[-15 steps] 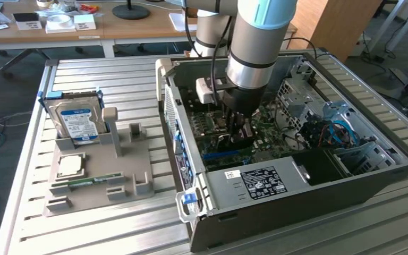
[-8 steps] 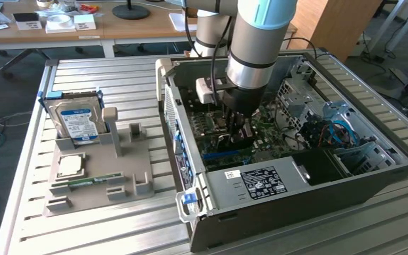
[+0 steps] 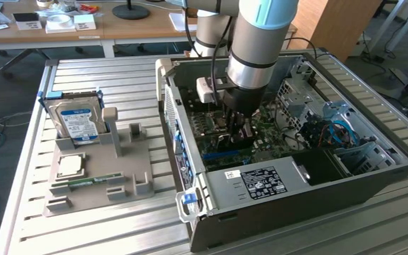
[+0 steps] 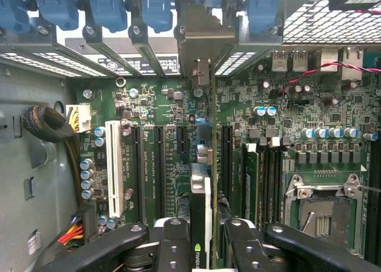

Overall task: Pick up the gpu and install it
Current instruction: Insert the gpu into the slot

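The gripper [image 4: 202, 241] is found lowered into an open computer case [image 3: 296, 204], and its two black fingers [image 4: 174, 243] are closed on the gpu [image 4: 200, 194], one pressed against each face of the card. The gpu is held on edge, upright over the motherboard [image 4: 172, 99], in line with the long black slots; its grey metal bracket [image 4: 199, 37] is placed at the rear wall of the case, among the blue clips [image 4: 107, 7]. Whether the card is fully seated cannot be told.

At the exterior view's left, a grey tray [image 3: 122, 178] is seen on the slatted table [image 3: 83, 74]. A hard drive [image 3: 76, 123] with a blue label is stood upright at the tray's far end. Nearer, a square processor [image 3: 70, 166] is laid flat, and a green memory stick [image 3: 85, 183] is laid just beside it. To the exterior view's right, the case is laid on its side with the panel removed, and the arm [image 3: 261, 37] is brought down into it from above.
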### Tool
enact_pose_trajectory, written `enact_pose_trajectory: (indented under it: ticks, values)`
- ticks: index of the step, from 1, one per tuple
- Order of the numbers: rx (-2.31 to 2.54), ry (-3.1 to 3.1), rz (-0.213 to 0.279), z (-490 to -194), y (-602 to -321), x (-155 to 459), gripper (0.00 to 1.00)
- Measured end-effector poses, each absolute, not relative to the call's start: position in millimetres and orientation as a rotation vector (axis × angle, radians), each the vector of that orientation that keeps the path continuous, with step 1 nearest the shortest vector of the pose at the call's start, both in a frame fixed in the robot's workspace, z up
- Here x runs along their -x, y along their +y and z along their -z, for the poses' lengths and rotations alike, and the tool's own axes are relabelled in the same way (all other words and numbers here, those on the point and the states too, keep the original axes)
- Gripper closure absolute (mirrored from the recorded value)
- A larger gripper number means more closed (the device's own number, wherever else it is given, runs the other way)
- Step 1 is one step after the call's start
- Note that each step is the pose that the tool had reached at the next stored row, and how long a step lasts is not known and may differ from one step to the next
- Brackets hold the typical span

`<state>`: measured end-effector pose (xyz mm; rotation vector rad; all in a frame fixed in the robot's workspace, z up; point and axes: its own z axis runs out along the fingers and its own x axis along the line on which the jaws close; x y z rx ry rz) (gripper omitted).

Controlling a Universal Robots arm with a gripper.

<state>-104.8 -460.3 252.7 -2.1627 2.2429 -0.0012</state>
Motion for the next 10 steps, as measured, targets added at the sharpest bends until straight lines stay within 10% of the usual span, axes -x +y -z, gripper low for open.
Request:
enact_pose_trajectory:
  ticks: [10]
  values:
    - [2.163,2.243,0.001,-251.4,-460.3,104.7,0.73]
